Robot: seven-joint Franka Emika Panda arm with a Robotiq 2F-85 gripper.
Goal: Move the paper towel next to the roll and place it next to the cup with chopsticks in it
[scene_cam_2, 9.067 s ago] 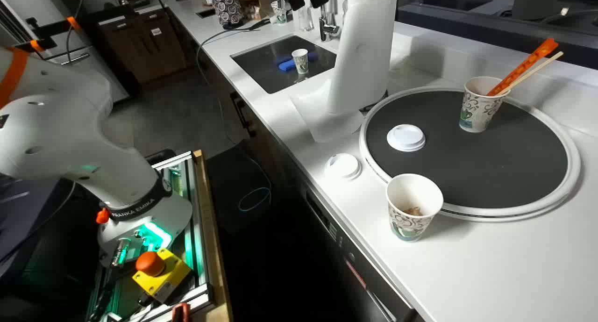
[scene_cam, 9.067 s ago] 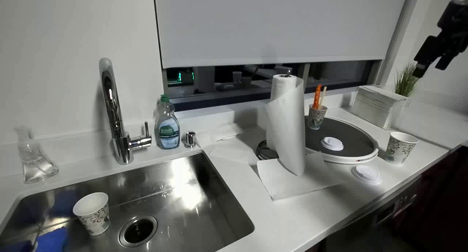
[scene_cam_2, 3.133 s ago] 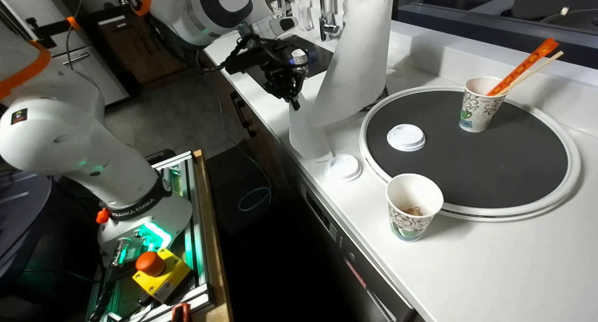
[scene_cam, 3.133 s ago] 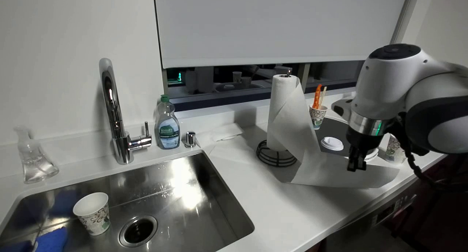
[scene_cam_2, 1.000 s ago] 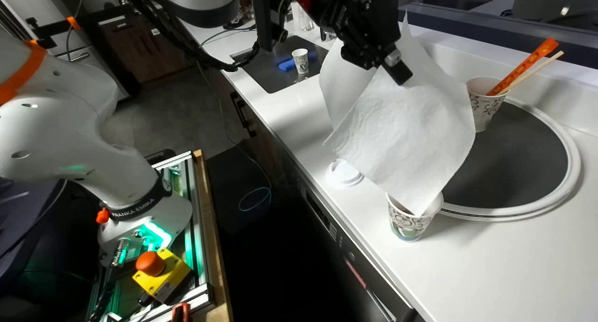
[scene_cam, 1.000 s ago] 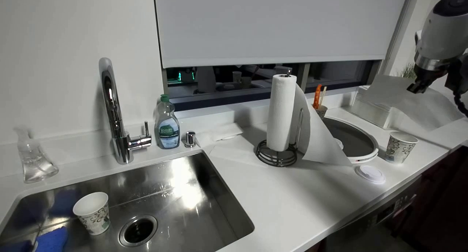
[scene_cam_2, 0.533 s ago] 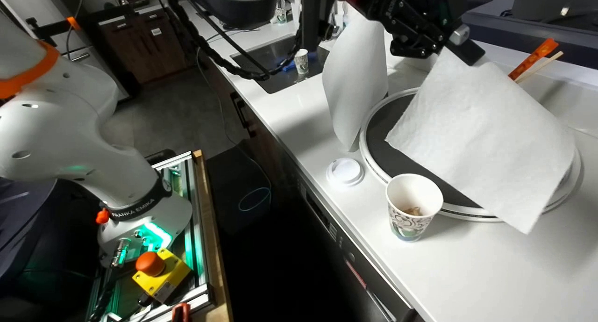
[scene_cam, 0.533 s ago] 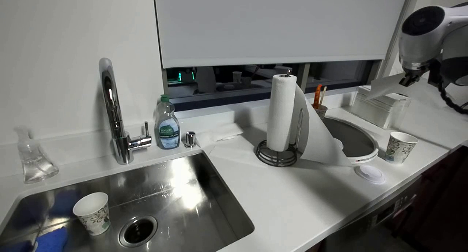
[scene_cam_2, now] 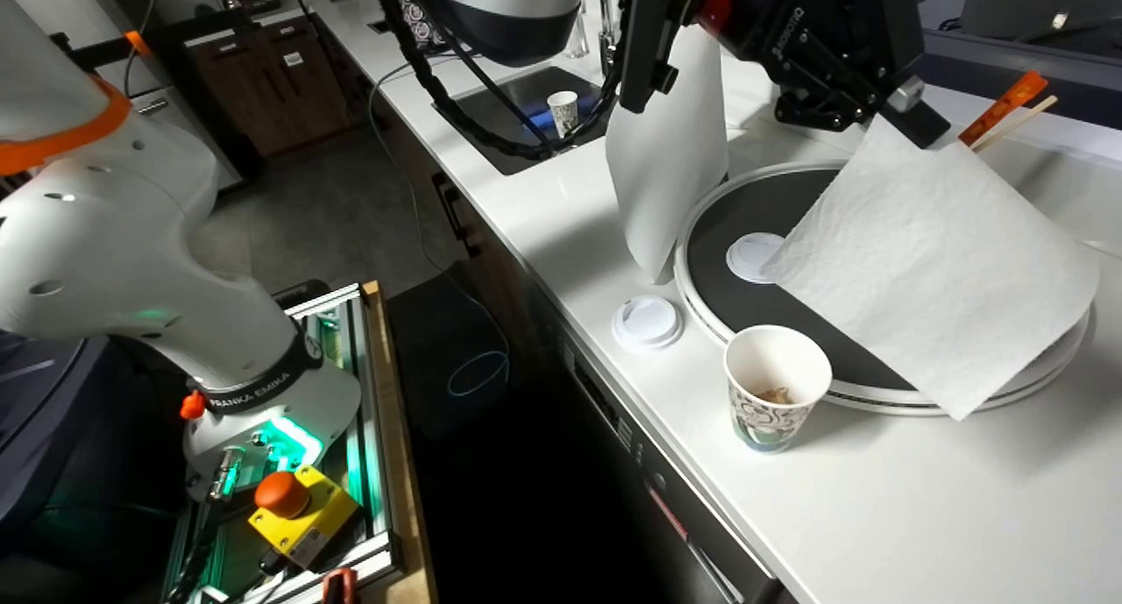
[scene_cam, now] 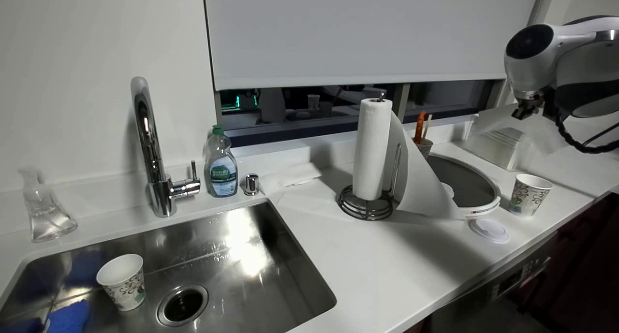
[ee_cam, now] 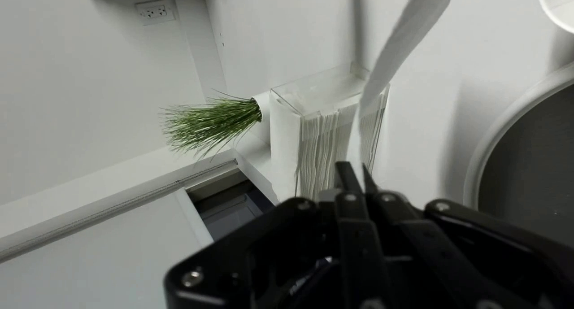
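My gripper (scene_cam_2: pixel 931 132) is shut on the top of the paper towel (scene_cam_2: pixel 938 253), a white sheet that hangs slanting above the dark turntable. Whether its lower corner touches anything I cannot tell. In the wrist view the sheet shows edge-on as a pale strip (ee_cam: pixel 394 53) running to the fingertips (ee_cam: pixel 344 172). The roll (scene_cam: pixel 372 149) stands upright on its black wire holder, a loose sheet (scene_cam: pixel 425 188) trailing from it. Behind that sheet, the cup with chopsticks (scene_cam: pixel 424 147) shows in part. In an exterior view the paper towel hides this cup, leaving its orange-wrapped chopsticks (scene_cam_2: pixel 1004 111) visible.
A stickless paper cup (scene_cam_2: pixel 776 389) stands near the counter's front edge, beside the turntable (scene_cam_2: pixel 706 319). White lids lie on the turntable (scene_cam_2: pixel 752 258) and on the counter (scene_cam_2: pixel 647 322). A clear napkin box (ee_cam: pixel 329 120) and grass plant (ee_cam: pixel 215 123) are behind. The sink (scene_cam: pixel 232 255) lies beyond the roll.
Three seconds ago the gripper was down at the sheet near the roll. The towel is now lifted over the turntable; in the last half second it sank slightly, uncovering part of a lid.
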